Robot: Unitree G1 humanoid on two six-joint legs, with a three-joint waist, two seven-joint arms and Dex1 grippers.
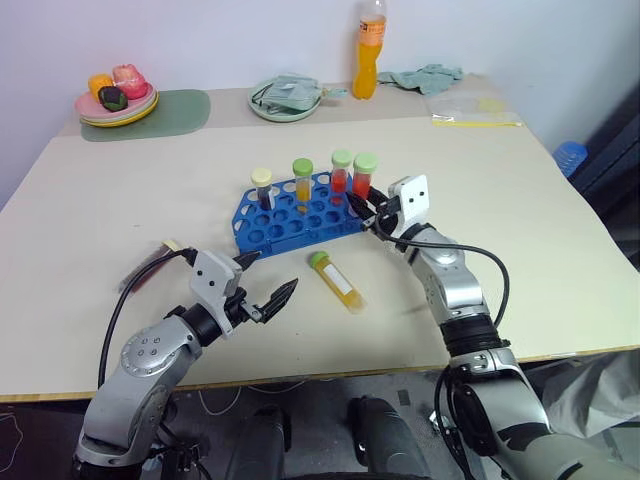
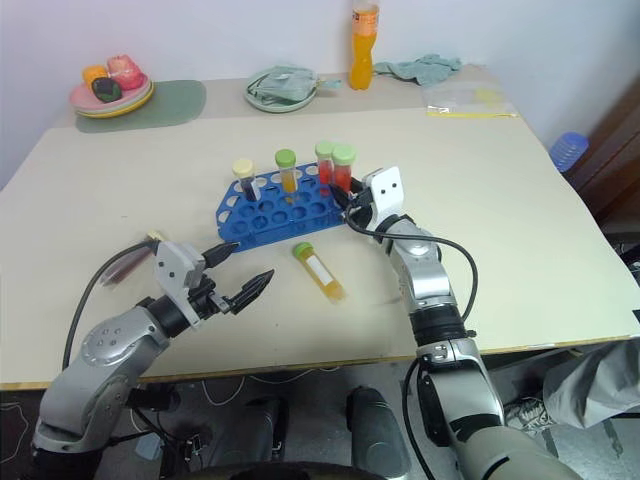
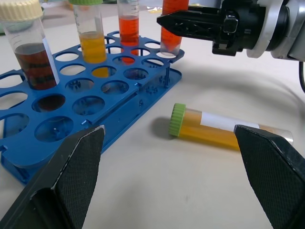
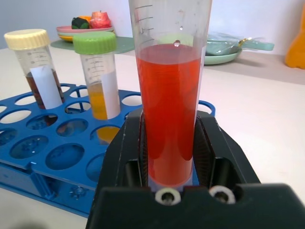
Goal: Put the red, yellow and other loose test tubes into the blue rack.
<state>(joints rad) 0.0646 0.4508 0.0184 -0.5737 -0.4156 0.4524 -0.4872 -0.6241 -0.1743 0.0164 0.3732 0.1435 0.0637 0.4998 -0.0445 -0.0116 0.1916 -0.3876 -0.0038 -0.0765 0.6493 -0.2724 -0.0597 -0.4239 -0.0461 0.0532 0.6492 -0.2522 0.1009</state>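
Note:
The blue rack [image 1: 300, 218] stands mid-table. A cream-capped maroon tube [image 1: 262, 186], a green-capped yellow tube [image 1: 302, 180] and a green-capped red tube [image 1: 341, 170] stand upright in it. My right gripper [image 1: 364, 206] is shut on a second red tube [image 4: 167, 114] with a green cap, held upright with its lower end at the rack's right corner hole. One loose yellow tube [image 1: 338, 281] lies flat on the table in front of the rack. My left gripper [image 1: 270, 276] hovers open just left of that tube, nothing between its fingers [image 3: 62, 186].
Along the far edge of the table are an orange drink bottle [image 1: 368, 50], a plate of toy food [image 1: 117, 100] on a green mat [image 1: 170, 112], a bowl with a cloth [image 1: 285, 98], a crumpled cloth [image 1: 425, 76] and a plastic bag [image 1: 475, 112].

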